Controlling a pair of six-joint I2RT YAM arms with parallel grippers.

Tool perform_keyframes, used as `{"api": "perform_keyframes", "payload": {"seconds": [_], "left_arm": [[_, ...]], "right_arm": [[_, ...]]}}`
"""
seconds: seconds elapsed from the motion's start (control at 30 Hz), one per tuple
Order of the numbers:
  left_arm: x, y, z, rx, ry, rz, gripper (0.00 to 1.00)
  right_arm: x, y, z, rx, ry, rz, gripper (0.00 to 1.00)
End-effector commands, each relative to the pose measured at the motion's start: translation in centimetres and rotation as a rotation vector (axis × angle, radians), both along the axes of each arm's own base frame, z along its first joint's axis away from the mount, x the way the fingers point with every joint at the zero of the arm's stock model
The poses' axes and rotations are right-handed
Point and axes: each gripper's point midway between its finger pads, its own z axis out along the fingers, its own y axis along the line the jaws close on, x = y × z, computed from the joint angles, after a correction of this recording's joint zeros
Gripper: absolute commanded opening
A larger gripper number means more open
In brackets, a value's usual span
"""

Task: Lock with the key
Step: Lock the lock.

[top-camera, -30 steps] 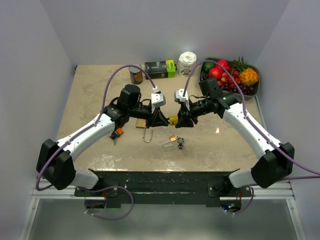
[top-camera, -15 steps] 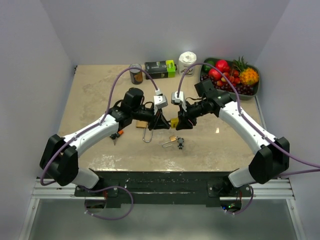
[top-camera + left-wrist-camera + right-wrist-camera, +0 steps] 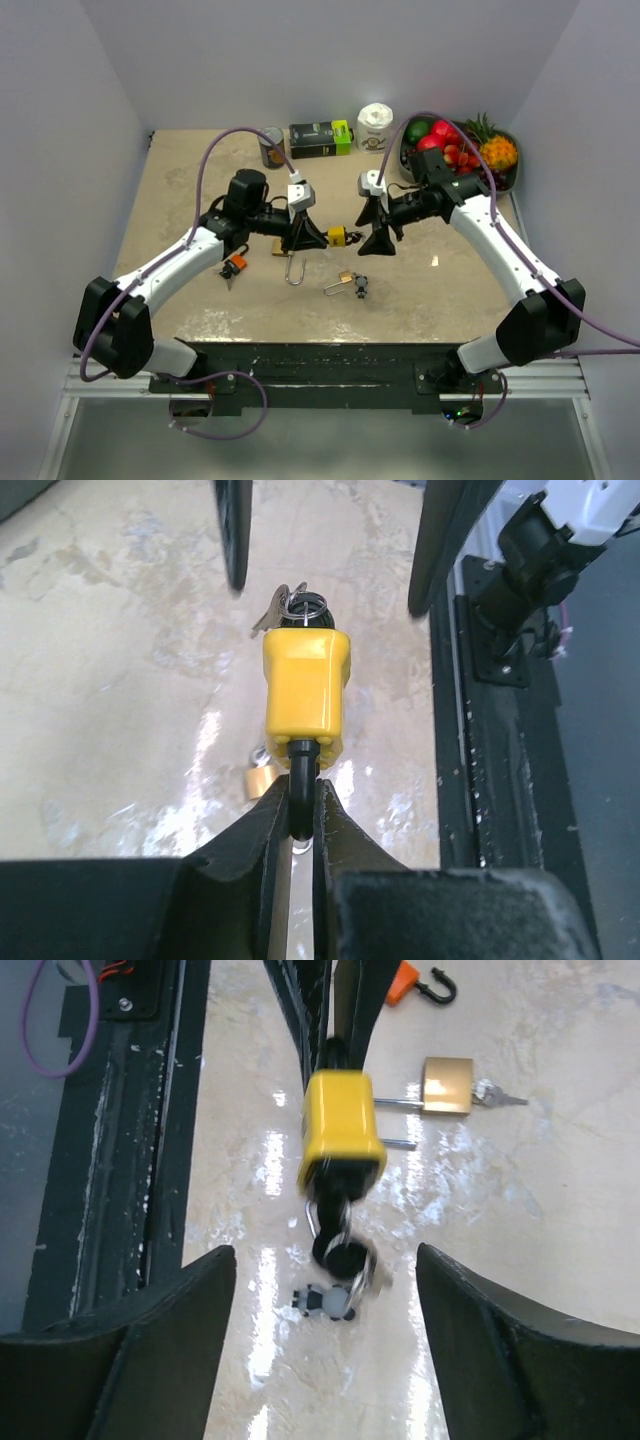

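Note:
My left gripper [image 3: 312,237] is shut on the black shackle [image 3: 300,785] of a yellow padlock [image 3: 338,237], holding it above the table. In the left wrist view the padlock [image 3: 305,695] points away from me, with a key ring and keys [image 3: 297,605] at its far end. In the right wrist view the padlock [image 3: 343,1128] has a black-headed key and ring [image 3: 345,1250] hanging from its end, blurred. My right gripper [image 3: 378,240] is open and empty, just right of the padlock and apart from it. Its jaws stand wide in the right wrist view [image 3: 322,1258].
On the table below lie a brass padlock with a long shackle [image 3: 285,250], a small brass padlock with a key and grey charm [image 3: 350,282], and an orange padlock [image 3: 233,267]. At the back stand a can [image 3: 271,148], a box [image 3: 322,137], a white roll [image 3: 375,127] and a fruit bowl [image 3: 505,185].
My right gripper has let go at the padlock's key end, opened and drawn back to the right. My left gripper, still holding the padlock, has shifted slightly left.

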Motion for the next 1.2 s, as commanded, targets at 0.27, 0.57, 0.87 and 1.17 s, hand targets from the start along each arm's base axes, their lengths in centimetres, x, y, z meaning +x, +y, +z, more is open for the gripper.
{"api": "perform_keyframes", "payload": {"seconds": [0.27, 0.57, 0.87, 1.17], "left_arm": [[0.6, 0.9, 3.1, -0.04, -0.154, -0.056, 0.0], [0.4, 0.7, 2.8, -0.039, -0.146, -0.059, 0.0], [0.2, 0.7, 3.0, -0.043, -0.148, -0.057, 0.0], [0.0, 0.8, 2.8, -0.042, -0.145, -0.053, 0.0]], "right_arm": [[0.0, -1.5, 2.8, 0.042, -0.072, 0.025, 0.67], [-0.3, 1.8, 3.2, 0.075, -0.064, 0.046, 0.53], [0.5, 2.7, 1.5, 0.037, -0.085, 0.037, 0.46], [0.7, 2.4, 0.2, -0.007, -0.106, 0.055, 0.27]]}}
